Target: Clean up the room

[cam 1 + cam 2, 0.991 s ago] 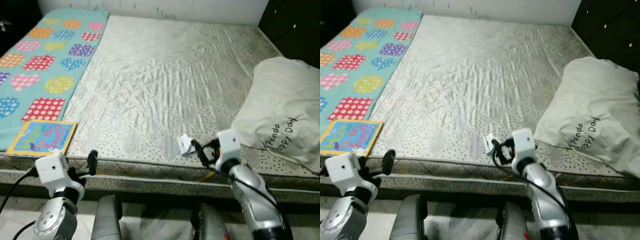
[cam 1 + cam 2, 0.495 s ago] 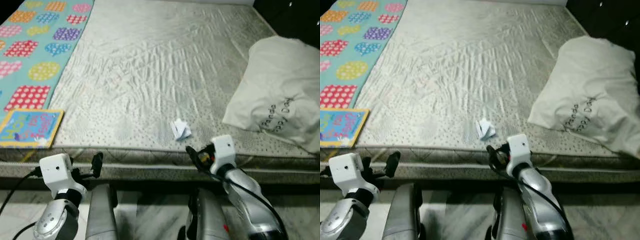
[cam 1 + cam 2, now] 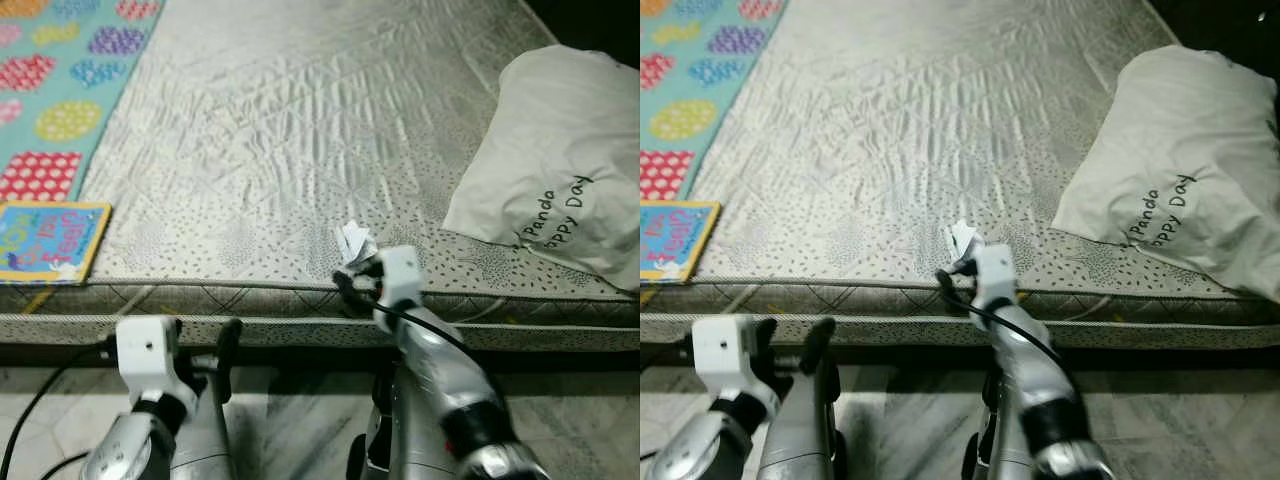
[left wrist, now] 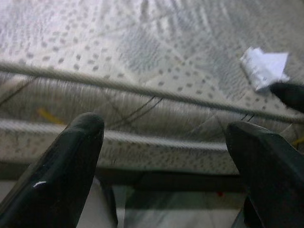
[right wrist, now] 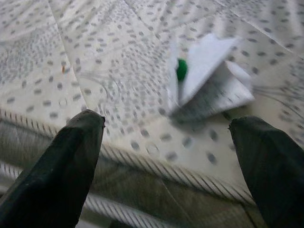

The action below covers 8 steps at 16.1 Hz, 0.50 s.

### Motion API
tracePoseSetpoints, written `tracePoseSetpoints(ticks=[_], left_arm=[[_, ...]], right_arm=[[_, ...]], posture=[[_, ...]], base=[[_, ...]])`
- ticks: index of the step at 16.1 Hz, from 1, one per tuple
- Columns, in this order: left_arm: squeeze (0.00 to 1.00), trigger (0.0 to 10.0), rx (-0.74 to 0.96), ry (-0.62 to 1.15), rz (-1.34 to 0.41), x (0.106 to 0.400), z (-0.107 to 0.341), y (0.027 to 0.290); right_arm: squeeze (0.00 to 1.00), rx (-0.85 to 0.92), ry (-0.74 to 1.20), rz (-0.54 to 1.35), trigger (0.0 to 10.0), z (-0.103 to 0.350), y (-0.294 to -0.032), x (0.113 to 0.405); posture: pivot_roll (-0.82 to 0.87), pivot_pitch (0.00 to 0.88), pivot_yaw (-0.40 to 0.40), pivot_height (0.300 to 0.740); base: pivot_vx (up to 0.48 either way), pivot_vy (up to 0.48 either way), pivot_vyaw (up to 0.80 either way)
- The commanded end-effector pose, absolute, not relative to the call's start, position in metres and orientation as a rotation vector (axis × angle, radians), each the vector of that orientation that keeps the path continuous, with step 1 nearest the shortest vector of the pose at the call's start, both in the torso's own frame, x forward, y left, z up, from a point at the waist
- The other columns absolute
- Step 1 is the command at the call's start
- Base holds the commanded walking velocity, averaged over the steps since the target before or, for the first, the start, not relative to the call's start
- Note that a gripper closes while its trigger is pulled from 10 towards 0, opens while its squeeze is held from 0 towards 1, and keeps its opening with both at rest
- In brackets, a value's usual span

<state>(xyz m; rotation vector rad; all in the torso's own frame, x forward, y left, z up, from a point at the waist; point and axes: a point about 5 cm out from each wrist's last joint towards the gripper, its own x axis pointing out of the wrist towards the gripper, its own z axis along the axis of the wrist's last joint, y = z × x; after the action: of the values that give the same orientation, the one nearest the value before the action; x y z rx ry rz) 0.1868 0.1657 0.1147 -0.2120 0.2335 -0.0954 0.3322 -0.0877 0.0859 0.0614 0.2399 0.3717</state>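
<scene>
Standing at the foot of the bed: bare quilted mattress spreads ahead of both pincers, grey with a speckled border along the near edge. A teal blanket with dotted circles covers the strip far off to the left of the left pincer. White pillow printed "Panda Happy Day" lies to the right of the right pincer, well apart from it. A colourful children's book sits at the mattress edge, ahead and left of the left pincer.

Right pincer is at the mattress edge, fingers spread wide and released, grasping nothing. Left pincer hangs higher, in front of the mattress side, also released and empty; its fingers stand well apart.

Task item: a small crumpled white paper scrap with a green spot lies on the speckled border, just ahead of the right pincer, between the lines of its two fingers. From the head views it appears just beyond the fingertips; contact cannot be told.
</scene>
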Motion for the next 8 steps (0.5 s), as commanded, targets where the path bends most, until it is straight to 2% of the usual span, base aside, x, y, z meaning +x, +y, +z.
tracePoseSetpoints(ticks=[1, 5, 8], left_arm=[[0.0, 10.0, -0.204, 0.232, -0.1, 0.181, 0.119, 0.165], [0.0, 10.0, -0.204, 0.251, -0.097, 0.172, 0.119, 0.162], [0.0, 10.0, -0.21, 0.258, -0.101, 0.169, 0.119, 0.158]], right_arm=[[0.0, 0.068, 0.237, 0.341, 10.0, 0.083, -0.088, 0.334], [0.0, 0.08, 0.179, 0.252, 10.0, 0.097, -0.075, 0.352], [0.0, 0.023, 0.151, 0.164, 10.0, 0.106, -0.071, 0.363]], posture=[[0.14, 0.241, -0.088, 0.529], [0.16, 0.248, -0.09, 0.529], [0.16, 0.256, -0.092, 0.529]], base=[[0.0, 0.0, 0.0], [0.0, 0.0, 0.0], [0.0, 0.0, 0.0]])
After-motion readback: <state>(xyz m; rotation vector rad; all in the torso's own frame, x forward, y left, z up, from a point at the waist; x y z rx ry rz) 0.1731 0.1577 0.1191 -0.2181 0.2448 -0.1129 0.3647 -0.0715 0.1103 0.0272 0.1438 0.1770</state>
